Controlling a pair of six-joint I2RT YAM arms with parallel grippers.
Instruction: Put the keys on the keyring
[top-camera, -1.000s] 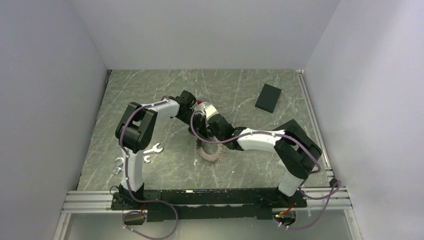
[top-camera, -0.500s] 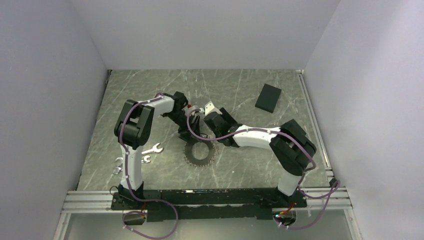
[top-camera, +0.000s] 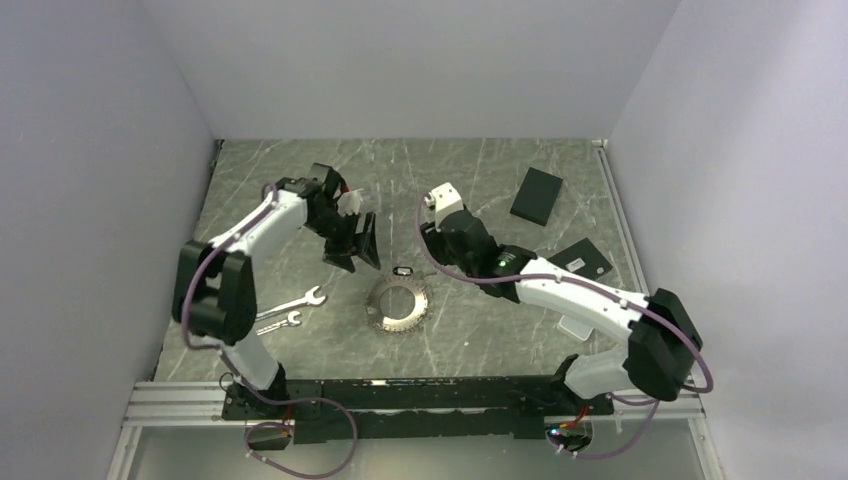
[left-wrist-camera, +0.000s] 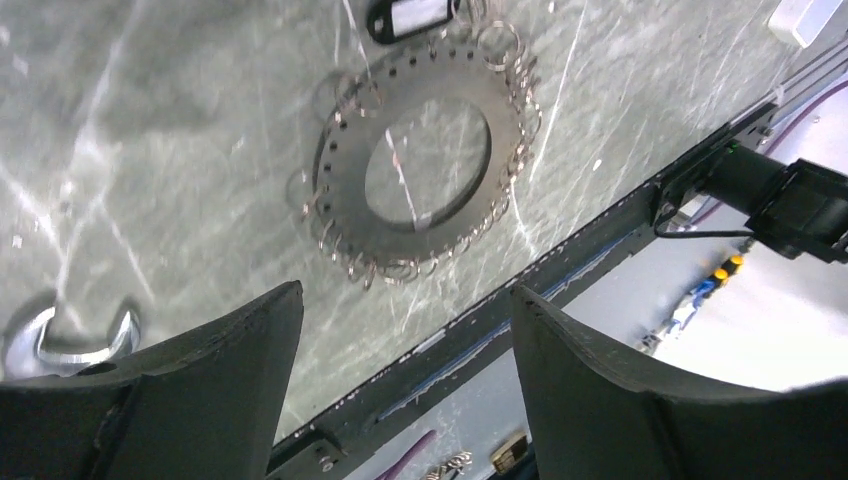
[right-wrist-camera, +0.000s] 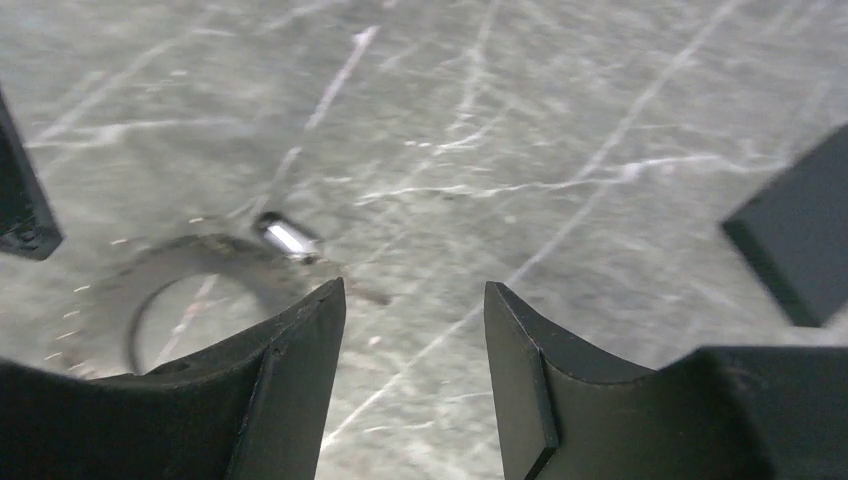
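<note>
The keyring (top-camera: 380, 308), a flat grey toothed ring with small split rings round its edge, lies flat on the marbled table (top-camera: 480, 180). Of the keys I see only a black tag with a white label (top-camera: 403, 270) touching its far edge. The left wrist view shows the keyring (left-wrist-camera: 345, 190) and the tag (left-wrist-camera: 415, 15) beyond my fingers. My left gripper (top-camera: 355, 242) (left-wrist-camera: 405, 292) hangs open and empty up and left of the ring. My right gripper (top-camera: 432, 236) (right-wrist-camera: 415, 287) is open and empty behind it, with the blurred keyring (right-wrist-camera: 200, 250) at lower left.
Two silver wrenches (top-camera: 290, 305) lie left of the ring; one head (left-wrist-camera: 70, 335) shows by my left finger. A black box (top-camera: 537, 195) sits at the back right, a flat black plate (top-camera: 580, 262) beside the right arm. The base rail (top-camera: 420, 395) runs along the near edge.
Both grippers opened and let go of the keyring, which dropped from a raised tilt to lie flat. The left arm swung back and left, the right gripper rose.
</note>
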